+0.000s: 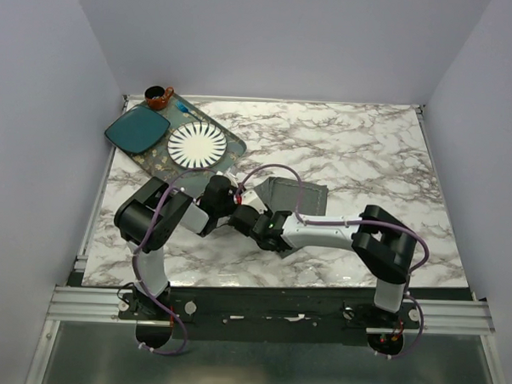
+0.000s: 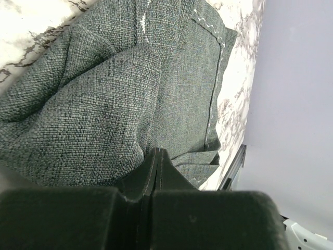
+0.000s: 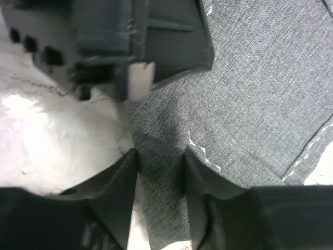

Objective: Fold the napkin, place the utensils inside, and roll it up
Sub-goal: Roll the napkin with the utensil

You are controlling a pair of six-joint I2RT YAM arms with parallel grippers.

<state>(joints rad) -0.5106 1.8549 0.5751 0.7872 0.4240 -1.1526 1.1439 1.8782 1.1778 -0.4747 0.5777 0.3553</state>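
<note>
The dark grey napkin (image 1: pixel 297 196) lies rumpled on the marble table (image 1: pixel 368 146), just right of where the two arms meet. In the left wrist view the napkin (image 2: pixel 104 94) fills the frame in folds. My left gripper (image 2: pixel 157 152) is shut, its tips pinched into the cloth at its near edge. In the right wrist view my right gripper (image 3: pixel 160 156) stands open low over the napkin (image 3: pixel 260 94), with a strip of its edge lying between the fingers. The left gripper (image 3: pixel 119 41) hangs close above it. A blue utensil lies on the tray, by the brown cup.
A tray (image 1: pixel 232 144) at the back left corner carries a white ribbed plate (image 1: pixel 197 144), a teal square plate (image 1: pixel 137 129) and a small brown cup (image 1: pixel 158 97). Purple cables (image 1: pixel 278 169) loop over both arms.
</note>
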